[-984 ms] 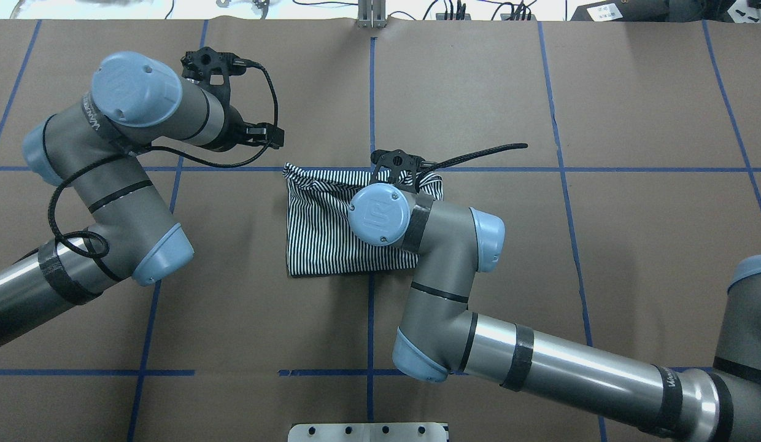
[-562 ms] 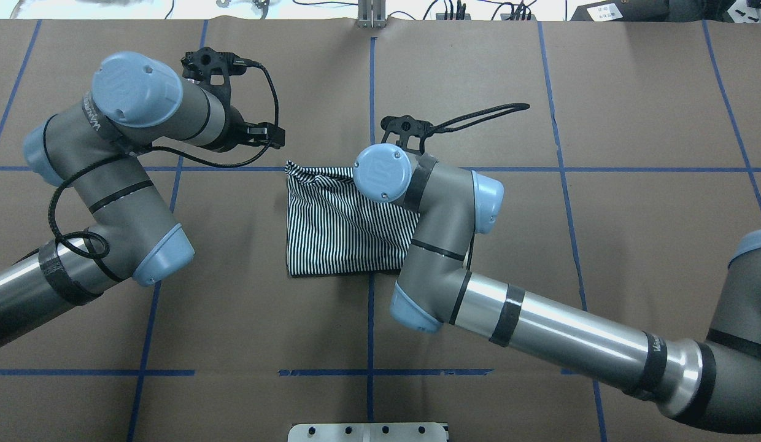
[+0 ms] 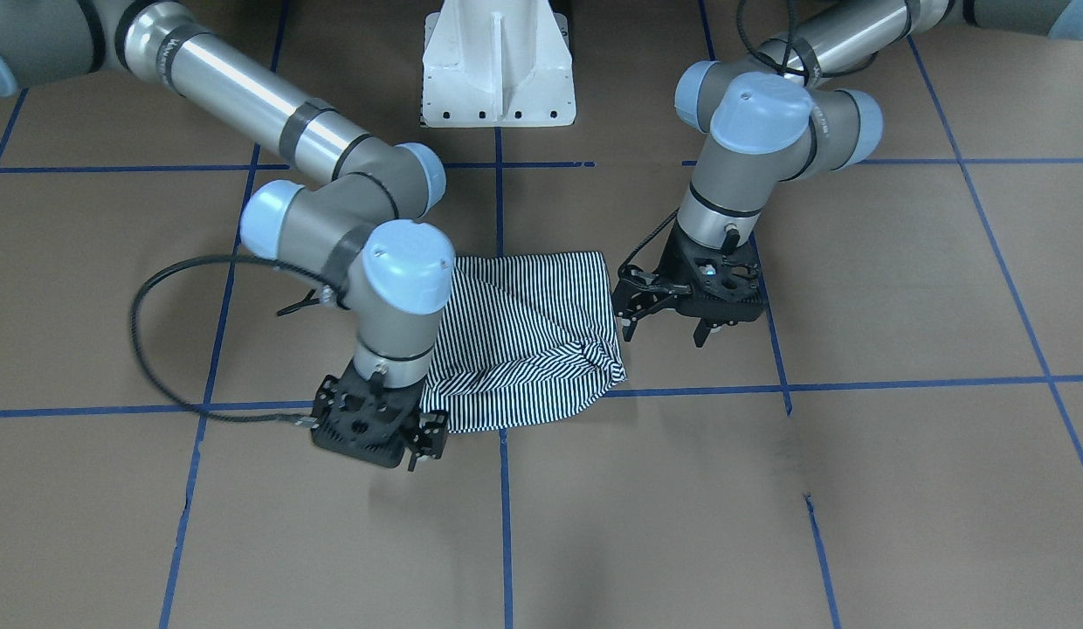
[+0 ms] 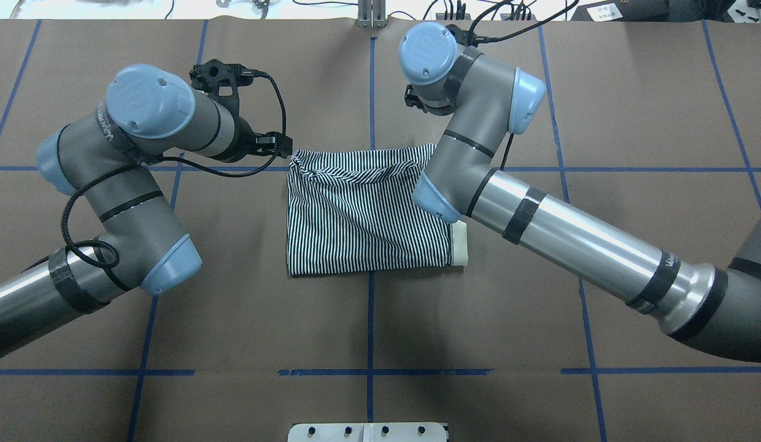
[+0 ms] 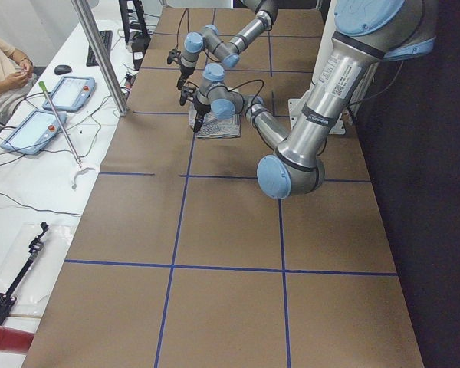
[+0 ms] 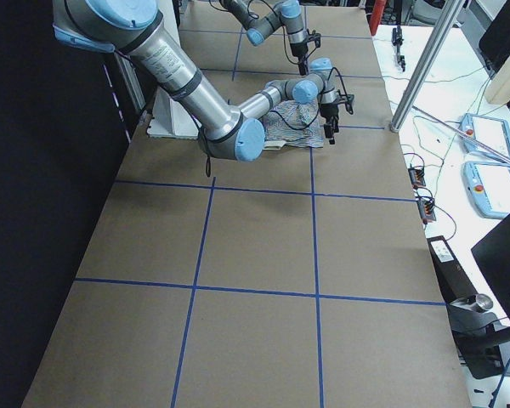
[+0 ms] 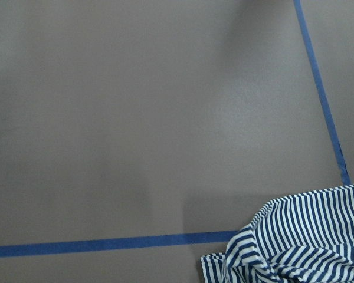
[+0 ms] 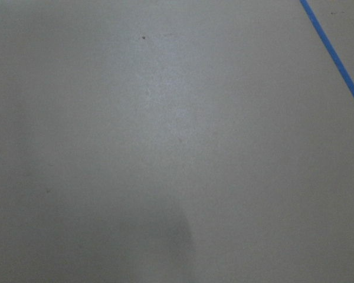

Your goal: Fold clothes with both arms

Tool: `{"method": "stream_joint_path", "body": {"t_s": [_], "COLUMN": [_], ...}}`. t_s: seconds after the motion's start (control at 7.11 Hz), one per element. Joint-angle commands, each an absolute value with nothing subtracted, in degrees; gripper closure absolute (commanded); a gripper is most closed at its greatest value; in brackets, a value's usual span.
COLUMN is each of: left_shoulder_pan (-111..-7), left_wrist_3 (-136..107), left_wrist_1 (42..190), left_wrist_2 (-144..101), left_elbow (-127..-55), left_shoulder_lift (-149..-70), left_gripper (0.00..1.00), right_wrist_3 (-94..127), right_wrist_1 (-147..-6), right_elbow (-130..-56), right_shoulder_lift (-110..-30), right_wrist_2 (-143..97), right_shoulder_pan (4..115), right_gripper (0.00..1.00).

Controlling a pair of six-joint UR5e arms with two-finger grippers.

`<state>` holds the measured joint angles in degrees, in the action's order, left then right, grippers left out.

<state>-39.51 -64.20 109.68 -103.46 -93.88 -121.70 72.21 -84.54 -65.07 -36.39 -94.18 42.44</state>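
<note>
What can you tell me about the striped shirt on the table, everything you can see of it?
The striped shirt is soft, thin fabric with fine navy-and-white stripes, folded into a rough rectangle lying flat on the brown table. A plain cream strip pokes out along one edge. Its far left corner is bunched and wrinkled. Neither claw grips it: the left claw hangs open beside that corner, and the right claw is off its far edge.
</note>
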Motion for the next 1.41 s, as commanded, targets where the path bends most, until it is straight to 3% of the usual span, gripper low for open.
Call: {"method": "stream_joint_path", "body": {"t_s": [0.0, 0.28, 0.84, 1.27], "left_shoulder_pan": [-33.0, -30.9, -33.5, -40.1], "left_wrist_3": [-71.1, -73.6, -72.2, -65.4], "left_wrist_1": [109.2, 109.0, 110.0, 118.2], "left_wrist_2": [-99.0, -98.5, -95.8, -95.8], "left_elbow": [-93.3, -90.5, -81.5, -66.0], "left_shoulder_lift": [-123.3, -125.0, -129.1, -134.6], "left_gripper": [0.0, 0.0, 0.0, 0.0], "right_wrist_3": [70.6, 70.8, 71.0, 71.2], "right_wrist_1": [-84.5, -84.5, -84.2, -82.4], "right_elbow": [-71.0, -76.2, -76.4, -76.7], "right_shoulder_lift": [-39.2, -43.0, -43.3, -44.7], "right_wrist_2": [-96.9, -96.9, -96.9, -96.8], "right_shoulder_pan": [43.9, 43.8, 43.0, 42.2], "right_gripper": [0.0, 0.0, 0.0, 0.0]}}
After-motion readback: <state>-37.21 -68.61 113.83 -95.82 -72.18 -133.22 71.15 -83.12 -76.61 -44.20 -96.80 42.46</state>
